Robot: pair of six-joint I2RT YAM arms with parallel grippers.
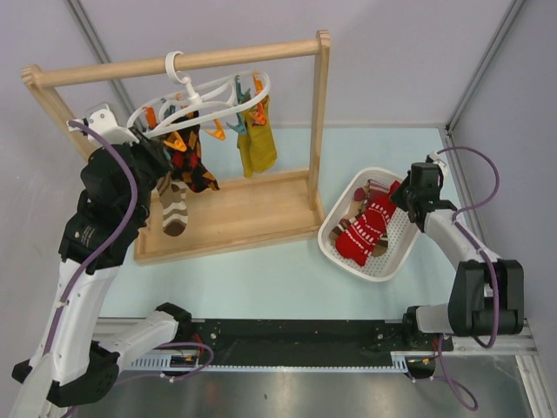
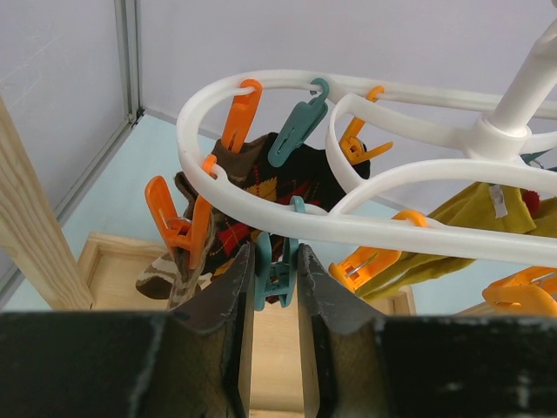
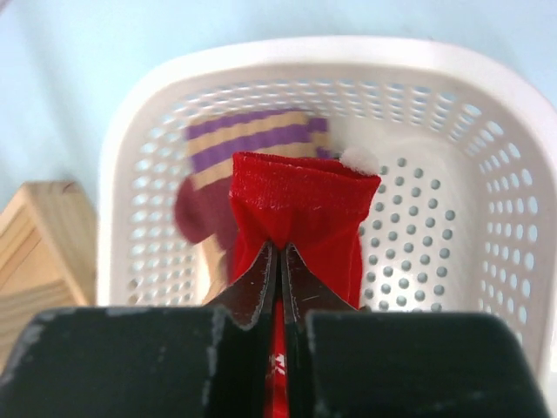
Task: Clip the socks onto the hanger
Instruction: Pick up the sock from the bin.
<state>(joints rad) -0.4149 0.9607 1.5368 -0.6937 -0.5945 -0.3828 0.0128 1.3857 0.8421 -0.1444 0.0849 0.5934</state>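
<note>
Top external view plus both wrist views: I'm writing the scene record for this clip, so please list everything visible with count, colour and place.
table: one, pale blue-green, under everything
wooden rail frame: one, light wood, far left
hanger: one, white, hooked on the rail
pegs: several, orange and teal, on the hanger's rings
black sock: one, red-orange diamonds, clipped to hanger
mustard-yellow sock: one, clipped to hanger
brown sock: one, cream stripes, hanging under hanger's left side
basket: one, white perforated, right of frame
red sock: one, white pattern, in basket
striped sock: at least one, maroon, purple-and-cream bands, beneath red sock
left claw: black, shut on a teal peg
right claw: black, shut on the red sock
</note>
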